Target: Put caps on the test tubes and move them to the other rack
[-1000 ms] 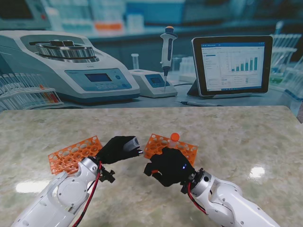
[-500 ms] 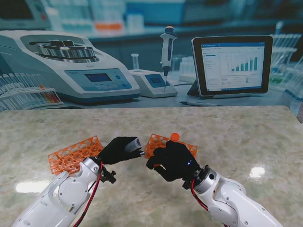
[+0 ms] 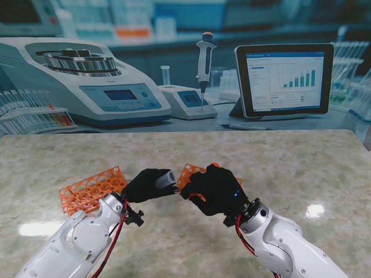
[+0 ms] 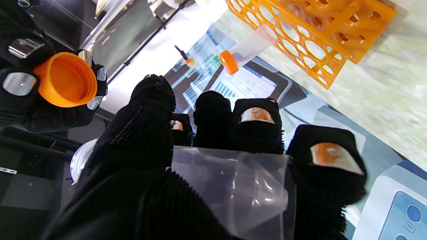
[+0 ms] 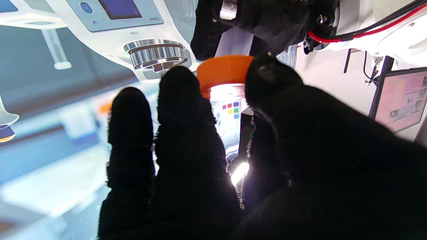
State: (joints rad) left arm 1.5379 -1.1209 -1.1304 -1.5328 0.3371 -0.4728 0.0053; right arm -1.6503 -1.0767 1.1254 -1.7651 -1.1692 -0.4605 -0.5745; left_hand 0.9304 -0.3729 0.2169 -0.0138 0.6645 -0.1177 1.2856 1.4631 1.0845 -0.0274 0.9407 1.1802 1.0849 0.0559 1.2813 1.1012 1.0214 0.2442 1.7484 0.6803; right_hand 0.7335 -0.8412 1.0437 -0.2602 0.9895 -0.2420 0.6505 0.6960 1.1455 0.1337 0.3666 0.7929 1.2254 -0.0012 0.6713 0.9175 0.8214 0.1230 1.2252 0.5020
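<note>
1. Left hand (image 3: 146, 184), gloved in black, is raised well off the table near the middle, fingers wrapped around a clear test tube (image 3: 164, 178) whose open mouth points right, toward the other hand.
2. From the left wrist view, the test tube (image 4: 233, 186) lies across the palm with the fingers (image 4: 256, 125) curled over it.
3. Right hand (image 3: 213, 189), also black-gloved, sits close beside the left, fingertips pinching an orange cap (image 4: 65, 80) whose hollow side faces the tube mouth.
4. In the right wrist view, the orange cap (image 5: 224, 73) is held between thumb and fingers (image 5: 181, 96), a little way from the tube's open end.
5. Behind the left forearm, an orange rack (image 3: 93, 187) rests on the marble table (image 3: 301, 168); its holes look bare.
6. A second orange rack (image 3: 188, 172) lies mostly hidden behind the right hand; the left wrist view shows one capped tube (image 4: 248, 50) standing in it.
</note>
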